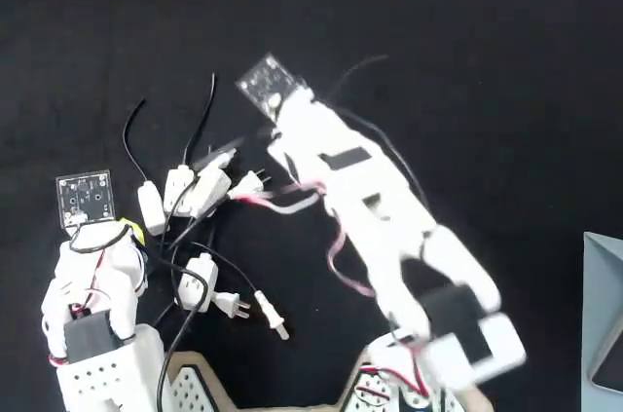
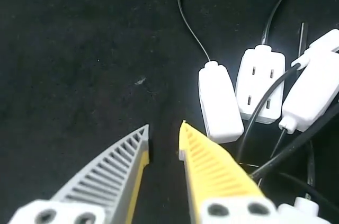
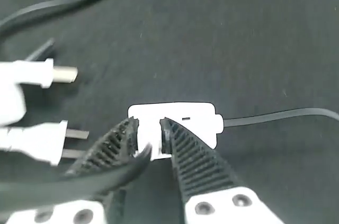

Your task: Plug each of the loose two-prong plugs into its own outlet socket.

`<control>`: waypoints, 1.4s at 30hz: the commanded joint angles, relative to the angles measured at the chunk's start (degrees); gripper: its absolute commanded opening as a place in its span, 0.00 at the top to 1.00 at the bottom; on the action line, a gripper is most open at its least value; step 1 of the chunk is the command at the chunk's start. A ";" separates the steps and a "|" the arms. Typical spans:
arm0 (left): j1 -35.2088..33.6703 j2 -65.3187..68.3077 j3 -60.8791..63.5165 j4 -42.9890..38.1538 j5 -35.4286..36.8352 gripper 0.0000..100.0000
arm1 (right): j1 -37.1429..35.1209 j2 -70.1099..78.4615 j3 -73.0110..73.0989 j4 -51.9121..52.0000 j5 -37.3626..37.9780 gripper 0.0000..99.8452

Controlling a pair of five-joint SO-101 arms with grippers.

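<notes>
Right claw (image 3: 148,126) clamped a white corded block (image 3: 196,118) above the desk (image 3: 265,33) while left claw (image 2: 164,126) hung narrowly parted near a slotted outlet socket (image 2: 259,83).

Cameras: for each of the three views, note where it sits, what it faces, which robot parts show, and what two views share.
High view: fixed above, looking down at the table; left arm and right arm show.
Left wrist view: on the left arm, facing past the open left gripper to sockets.
Right wrist view: on the right arm, facing a socket at the right gripper.
Shared: high and left wrist views both show the sockets.
</notes>
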 commanded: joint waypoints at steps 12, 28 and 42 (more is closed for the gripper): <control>-0.40 -0.44 0.13 0.26 0.00 0.89 | 0.79 31.96 -37.41 0.44 -4.22 0.94; -0.40 -0.44 0.22 0.26 0.00 0.89 | -0.26 31.60 -62.02 43.43 -8.26 0.75; -0.04 -0.44 0.31 0.18 0.00 0.89 | -0.26 4.70 -53.49 71.47 -10.11 0.99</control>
